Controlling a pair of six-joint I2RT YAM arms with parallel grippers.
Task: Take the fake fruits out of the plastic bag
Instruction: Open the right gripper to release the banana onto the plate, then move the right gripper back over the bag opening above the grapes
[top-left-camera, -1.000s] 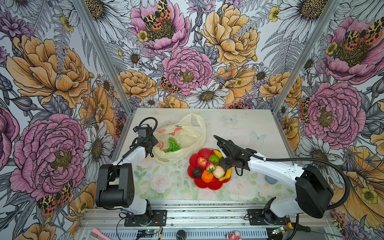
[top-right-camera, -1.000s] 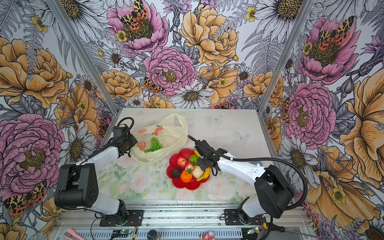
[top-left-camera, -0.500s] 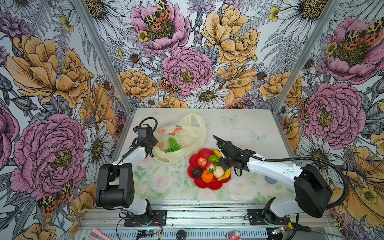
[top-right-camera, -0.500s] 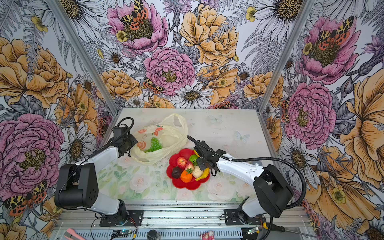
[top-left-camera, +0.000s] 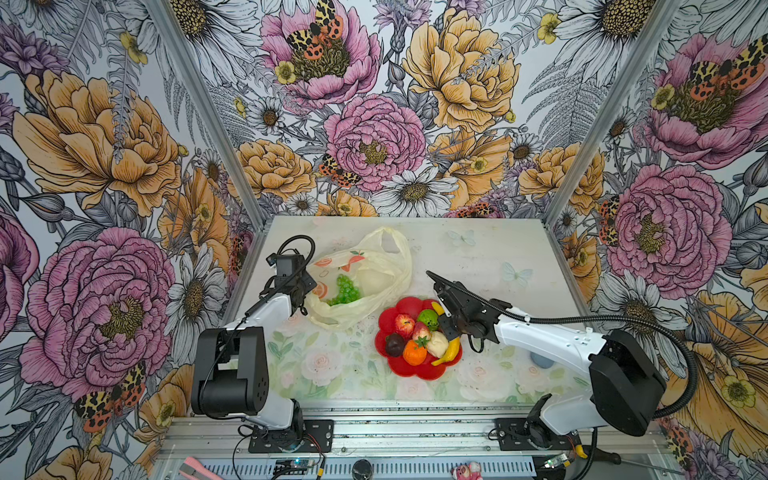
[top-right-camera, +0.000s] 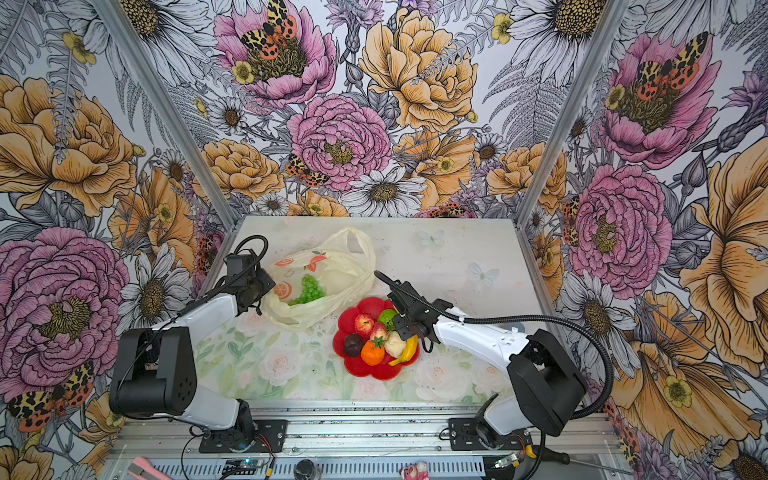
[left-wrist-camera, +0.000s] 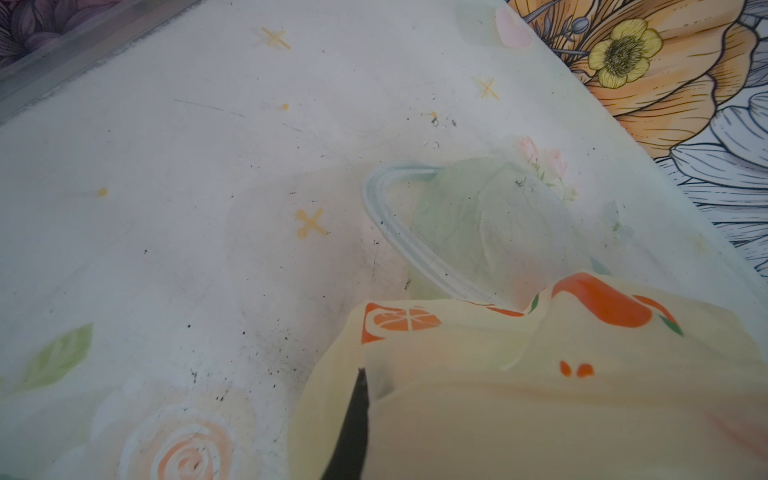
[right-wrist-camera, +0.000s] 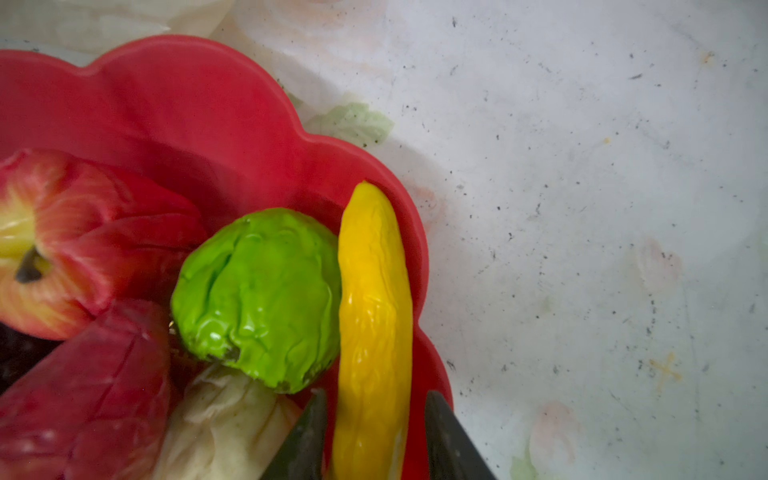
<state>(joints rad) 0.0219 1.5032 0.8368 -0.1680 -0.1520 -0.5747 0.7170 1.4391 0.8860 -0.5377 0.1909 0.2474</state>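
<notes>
Right wrist: right tool (right-wrist-camera: 374, 397) apart astride banana (right-wrist-camera: 374, 291), green fruit (right-wrist-camera: 257, 295) beside; left tool (top-left-camera: 304, 289) clamps plastic bag (top-left-camera: 386, 270).

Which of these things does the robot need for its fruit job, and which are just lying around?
For the job:
- plastic bag
- green grapes, inside the bag
- banana, apple and orange, on the red plate

Just lying about:
- grey-blue pad
- small pink toy

Pale-yellow plastic bag (top-left-camera: 376, 280) with orange-red fruit prints; green grape bunch (top-left-camera: 347, 291); yellow banana (right-wrist-camera: 374, 311); red flower-shaped plate (top-left-camera: 415, 372).
</notes>
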